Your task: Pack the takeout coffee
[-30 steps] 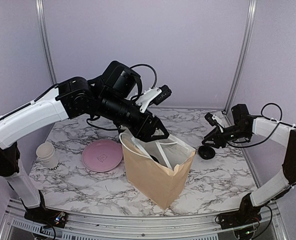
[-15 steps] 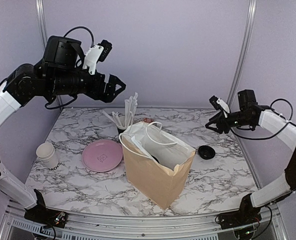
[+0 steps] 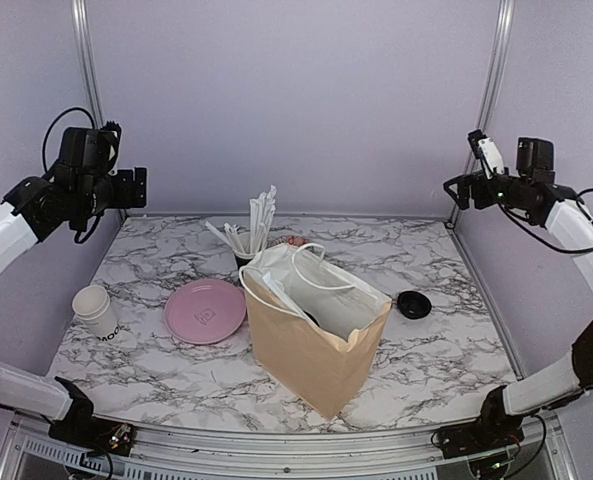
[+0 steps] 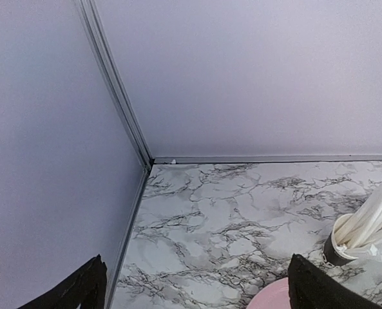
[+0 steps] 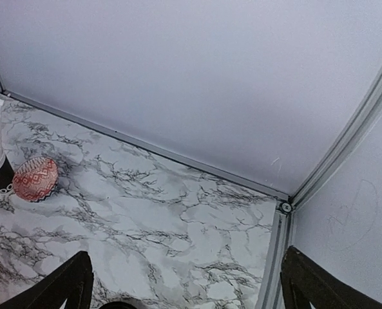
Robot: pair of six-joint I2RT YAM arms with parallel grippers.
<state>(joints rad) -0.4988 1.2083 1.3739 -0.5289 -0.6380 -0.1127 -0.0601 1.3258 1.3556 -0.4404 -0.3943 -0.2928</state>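
The brown paper bag [image 3: 306, 355] stands open mid-table, white handles up. Of the takeout coffee only a dark round patch [image 3: 312, 320] shows deep inside the bag; the rest is hidden by the bag's walls. My left gripper [image 3: 133, 187] hangs high by the left wall, far from the bag; its jaws are open and empty in the left wrist view [image 4: 200, 286]. My right gripper [image 3: 458, 190] hovers high at the back right corner, also open and empty [image 5: 187, 283].
A stack of lidless white cups [image 3: 96, 310] stands at the left edge. A pink plate [image 3: 205, 310] lies beside the bag. A black cup of white straws [image 3: 251, 235] is behind it, with a red patterned item [image 5: 36, 178] nearby. A loose black lid [image 3: 413, 303] lies to the bag's right.
The left arm swung away from above the bag, up and to the left wall. The right arm rose from the loose black lid to the back right corner. Both jaws opened wide.
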